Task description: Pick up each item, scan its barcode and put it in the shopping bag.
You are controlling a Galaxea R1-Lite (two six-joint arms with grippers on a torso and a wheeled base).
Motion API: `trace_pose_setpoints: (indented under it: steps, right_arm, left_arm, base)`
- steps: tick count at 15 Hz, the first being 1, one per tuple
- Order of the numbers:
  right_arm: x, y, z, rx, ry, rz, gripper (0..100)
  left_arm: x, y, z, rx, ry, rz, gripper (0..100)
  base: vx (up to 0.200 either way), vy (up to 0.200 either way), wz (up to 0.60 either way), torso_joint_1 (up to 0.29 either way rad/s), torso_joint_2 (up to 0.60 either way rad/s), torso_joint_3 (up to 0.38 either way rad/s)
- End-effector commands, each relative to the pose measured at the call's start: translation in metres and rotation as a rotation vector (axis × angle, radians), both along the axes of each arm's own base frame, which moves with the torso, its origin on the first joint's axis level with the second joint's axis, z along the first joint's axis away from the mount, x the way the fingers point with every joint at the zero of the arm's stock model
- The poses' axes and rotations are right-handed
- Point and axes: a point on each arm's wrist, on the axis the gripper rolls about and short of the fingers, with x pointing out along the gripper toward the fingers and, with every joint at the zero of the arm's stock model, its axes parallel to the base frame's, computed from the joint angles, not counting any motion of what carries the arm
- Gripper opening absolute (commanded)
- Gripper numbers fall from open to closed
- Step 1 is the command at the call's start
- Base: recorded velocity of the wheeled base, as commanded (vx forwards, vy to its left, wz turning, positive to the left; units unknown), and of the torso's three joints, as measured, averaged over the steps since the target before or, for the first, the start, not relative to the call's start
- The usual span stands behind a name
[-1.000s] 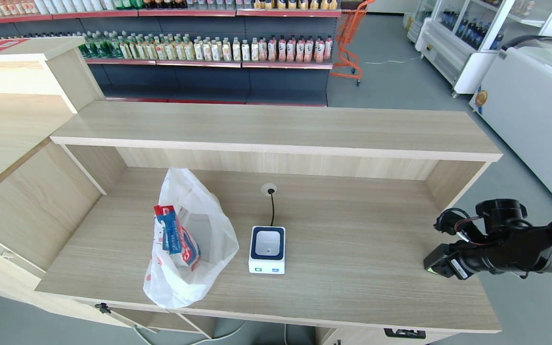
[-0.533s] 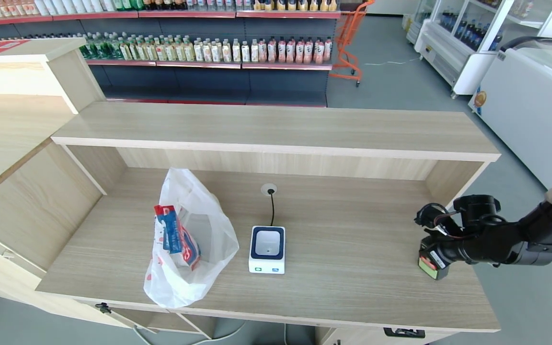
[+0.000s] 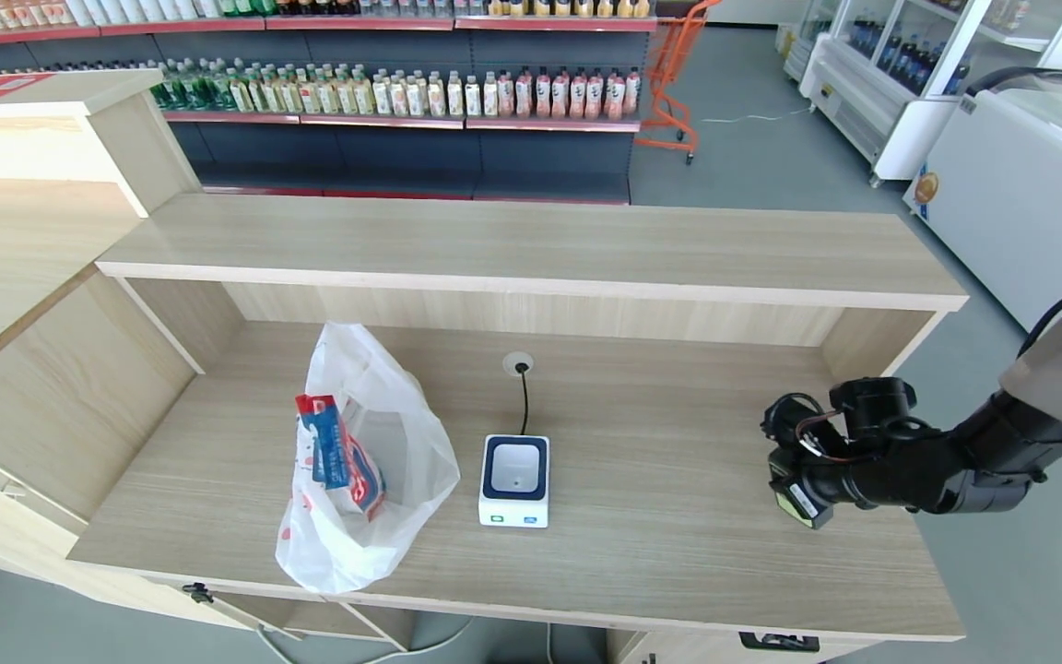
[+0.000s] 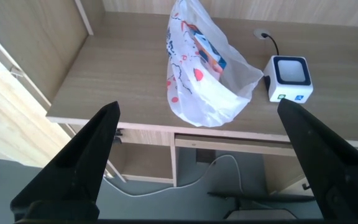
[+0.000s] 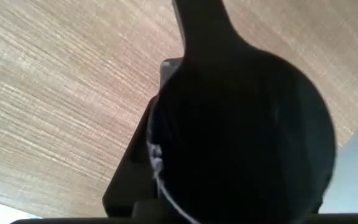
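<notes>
Jaws first: my right jaws grip a dark labelled item point(image 3: 798, 503) above the right end of the bench point(image 3: 678, 553); my left jaws gape wide, empty (held off its near edge). The shopping bag point(image 3: 360, 535) stands left of the scanner point(image 3: 513, 480), with a red-blue packet point(image 3: 337, 452) inside.

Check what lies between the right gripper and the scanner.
Nothing: bare counter from the scanner to the right gripper, per the head view.

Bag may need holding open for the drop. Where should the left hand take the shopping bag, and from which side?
Likely the raised peak of loose film atop the shopping bag, left hand coming from above on its left. That peak stands free; below, the snack pack fills it, and the scanner sits beside its right.
</notes>
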Motion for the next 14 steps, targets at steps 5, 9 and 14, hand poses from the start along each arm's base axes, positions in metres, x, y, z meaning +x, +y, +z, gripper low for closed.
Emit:
trace_pose_setpoints:
  steps: [5, 9, 14]
  right_arm:
    - [-0.091, 0.009, 0.095, -0.081, -0.527, 0.221, 0]
    - [-0.111, 0.050, 0.080, -0.254, -0.858, 1.314, 0]
    - [-0.146, 0.148, 0.044, -0.381, -1.070, 1.956, 0]
  left_arm:
    - [0.000, 0.000, 0.000, 0.001, -0.001, 0.000, 100]
    - [0.000, 0.000, 0.000, 0.001, -0.001, -0.001, 100]
    - [0.000, 0.000, 0.000, 0.001, -0.001, 0.000, 100]
  base:
    - [0.000, 0.000, 0.00, 0.000, 0.00, 0.000]
    - [0.000, 0.000, 0.00, 0.000, 0.00, 0.000]
    - [0.000, 0.000, 0.00, 0.000, 0.00, 0.000]
